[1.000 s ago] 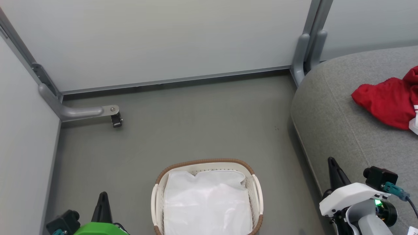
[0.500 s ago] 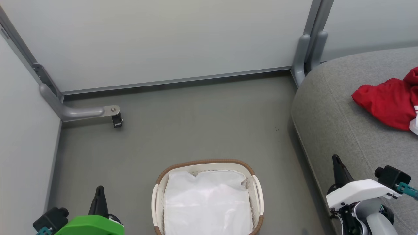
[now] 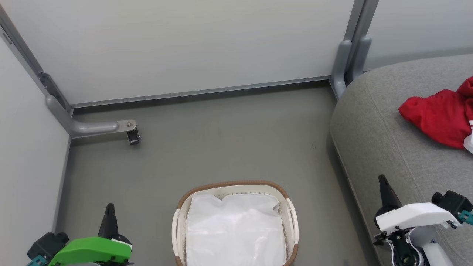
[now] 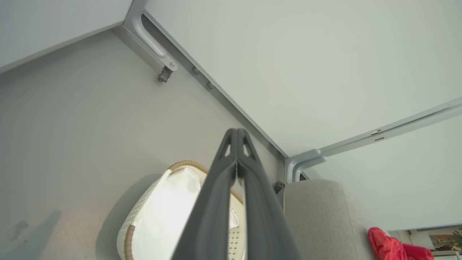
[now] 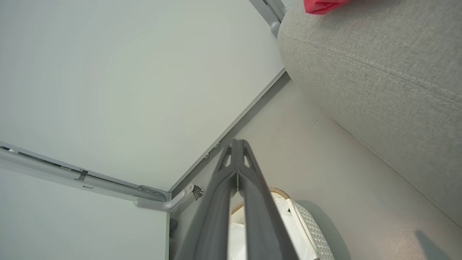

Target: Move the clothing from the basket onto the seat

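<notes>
**Red clothing lies on sofa seat while both tools hang clenched and empty**

In the head view, the red clothing (image 3: 439, 116) lies crumpled at the right edge of the frame on top of the light-grey sofa seat (image 3: 377, 140). A strip of white-striped trim shows at its lower right. The oval laundry basket (image 3: 236, 183), cream perforated plastic with a brown woven-look rim, stands on the grey floor (image 3: 221, 140) at bottom centre. It is well apart from the clothing and near the seat's rounded front edge, and a white liner (image 3: 234, 229) covers its inside.

The green-cased left tool (image 3: 109, 208) rises at the lower left, beside the basket and clear of it. The white-cased right tool (image 3: 383, 181) rises at the lower right, its tip crossing the seat's edge in the picture. Each tool is clenched on nothing: in both wrist views the two dark fingers (image 4: 216, 202) meet at their tips with nothing between them.

The left wrist view shows the basket and liner behind the fingers at bottom centre, the seat at the lower right and a patch of red fabric in the bottom right corner. The right wrist view shows the seat across the upper right, red fabric at the top edge, and the basket's rim and a handle at bottom centre.

Pale partition panels (image 3: 184, 44) in grey frames close off the floor along the top and left of the head view. A small caster (image 3: 132, 137) on a grey foot sits at the middle left.
</notes>
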Available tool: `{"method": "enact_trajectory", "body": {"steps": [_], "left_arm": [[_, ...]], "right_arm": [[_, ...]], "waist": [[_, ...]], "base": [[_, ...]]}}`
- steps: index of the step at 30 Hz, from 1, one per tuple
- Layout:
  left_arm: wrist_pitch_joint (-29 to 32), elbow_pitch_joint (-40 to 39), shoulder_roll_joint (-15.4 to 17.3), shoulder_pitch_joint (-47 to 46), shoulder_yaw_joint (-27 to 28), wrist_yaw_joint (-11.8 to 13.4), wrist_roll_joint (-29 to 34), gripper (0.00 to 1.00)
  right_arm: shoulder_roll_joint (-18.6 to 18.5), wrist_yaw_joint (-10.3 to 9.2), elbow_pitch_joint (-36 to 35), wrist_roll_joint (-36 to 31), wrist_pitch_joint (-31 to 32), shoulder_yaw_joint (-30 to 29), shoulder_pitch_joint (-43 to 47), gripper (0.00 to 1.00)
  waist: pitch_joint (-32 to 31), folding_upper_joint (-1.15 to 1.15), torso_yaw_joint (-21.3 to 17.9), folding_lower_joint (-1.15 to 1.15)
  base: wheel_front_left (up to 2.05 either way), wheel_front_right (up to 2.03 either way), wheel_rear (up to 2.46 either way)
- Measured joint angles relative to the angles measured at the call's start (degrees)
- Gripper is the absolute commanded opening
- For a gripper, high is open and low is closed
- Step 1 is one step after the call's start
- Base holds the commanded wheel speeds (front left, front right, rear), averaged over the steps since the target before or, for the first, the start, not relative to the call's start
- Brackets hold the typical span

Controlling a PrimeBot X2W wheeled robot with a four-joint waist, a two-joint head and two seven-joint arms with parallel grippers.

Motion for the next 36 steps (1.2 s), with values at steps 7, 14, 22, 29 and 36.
{"method": "enact_trajectory", "body": {"steps": [7,14,22,29,36], "left_arm": [[1.2,-0.5,0.0,-0.5,0.5,-0.5,-4.7,0.0],[2.2,-1.2,0.0,-0.9,1.1,-0.8,-9.0,0.0],[3.6,-1.6,0.0,-1.6,1.7,-1.1,-13.7,0.0],[4.5,-1.9,0.0,-1.9,2.1,-1.5,-17.4,0.0],[5.5,-2.4,0.0,-2.5,2.5,-1.9,-20.9,0.0]], "right_arm": [[0.0,0.0,-0.9,5.0,1.1,-0.4,0.1,0.0],[-0.1,-0.01,-1.7,9.6,2.3,-0.7,0.2,0.0],[-0.1,-0.01,-2.7,14.5,3.5,-1.1,0.3,0.0],[-0.2,-0.01,-3.4,18.6,4.4,-1.3,0.4,0.0],[-0.2,-0.01,-4.1,22.4,5.4,-1.6,0.5,0.0]], "waist": [[-0.1,0.0,0.1,0.0],[-0.2,0.0,0.1,0.0],[-0.3,0.0,0.2,0.0],[-0.3,0.0,0.3,0.0],[-0.4,0.0,0.3,0.0]], "base": [[0.0,0.0,0.0],[0.0,0.0,0.0],[0.0,0.0,0.0],[0.0,0.0,0.0],[0.0,0.0,0.0]]}}
